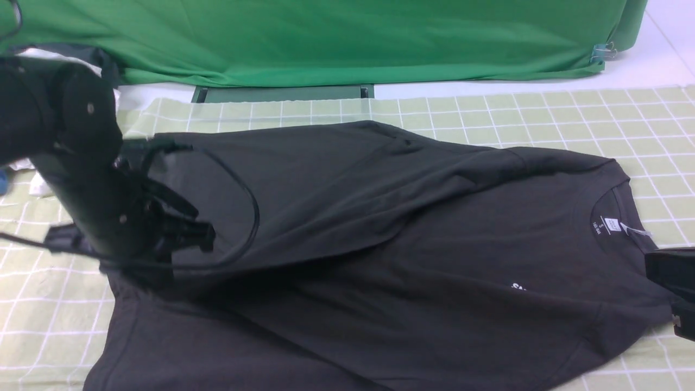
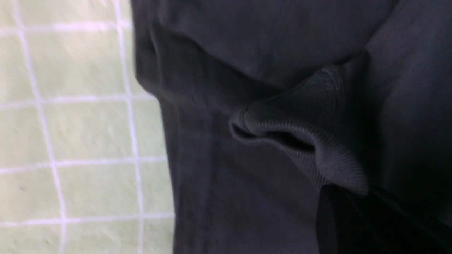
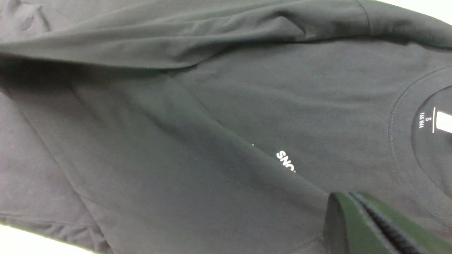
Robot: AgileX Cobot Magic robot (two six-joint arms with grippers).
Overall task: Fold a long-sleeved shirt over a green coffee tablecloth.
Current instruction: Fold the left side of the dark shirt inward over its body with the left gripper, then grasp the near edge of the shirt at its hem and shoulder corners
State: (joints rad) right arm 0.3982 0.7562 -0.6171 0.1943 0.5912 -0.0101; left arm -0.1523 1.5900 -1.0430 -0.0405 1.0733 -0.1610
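The front view looks forward and down over the long-sleeved shirt (image 1: 380,244); both wrist views sit close above it, the left also catching the green coffee tablecloth (image 2: 70,123).

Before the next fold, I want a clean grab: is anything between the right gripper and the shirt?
Nothing visible does. The right gripper, shut, sits directly over the long-sleeved shirt, with only the shirt's own fabric beneath it.

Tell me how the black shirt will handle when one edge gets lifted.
The shirt is probably floppy: its sleeve lies draped in soft folds across the body. It likely drags and wrinkles rather than sliding whole. The ribbed cuff looks thicker, so perhaps easier to grip.
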